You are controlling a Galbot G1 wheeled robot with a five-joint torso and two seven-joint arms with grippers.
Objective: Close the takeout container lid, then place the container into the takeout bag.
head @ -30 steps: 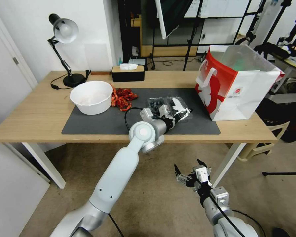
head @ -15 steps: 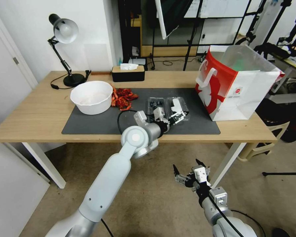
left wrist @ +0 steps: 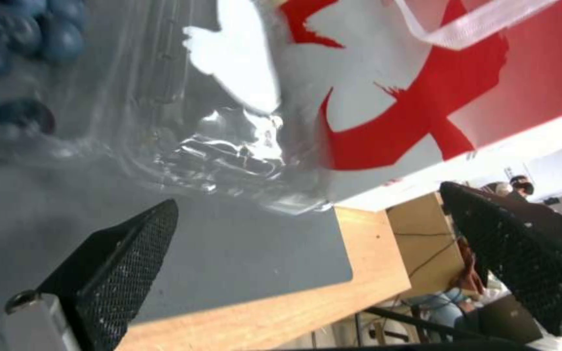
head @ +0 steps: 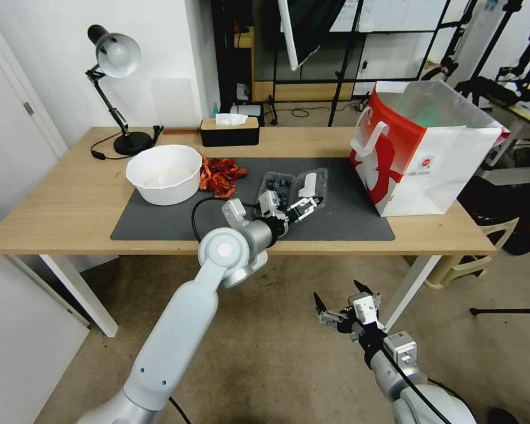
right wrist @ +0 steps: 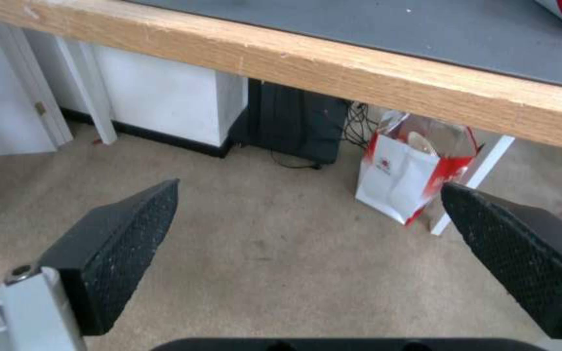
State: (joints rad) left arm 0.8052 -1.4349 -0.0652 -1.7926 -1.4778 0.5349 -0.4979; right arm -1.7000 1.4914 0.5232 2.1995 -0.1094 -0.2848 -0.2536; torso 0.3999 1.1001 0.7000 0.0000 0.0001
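The takeout container [head: 288,189] is seen lying on the grey mat [head: 159,221], its lid [head: 311,184] raised, directly ahead of the left gripper [head: 303,207], whose fingers are spread wide and empty. The takeout bag [head: 421,150] is stood beyond. The right gripper [head: 341,309] is held open below the table [head: 59,206].

Wooden table [head: 70,206] on beige carpet [head: 277,365], white wall [head: 53,76] behind, black desk lamp [head: 115,56] at back
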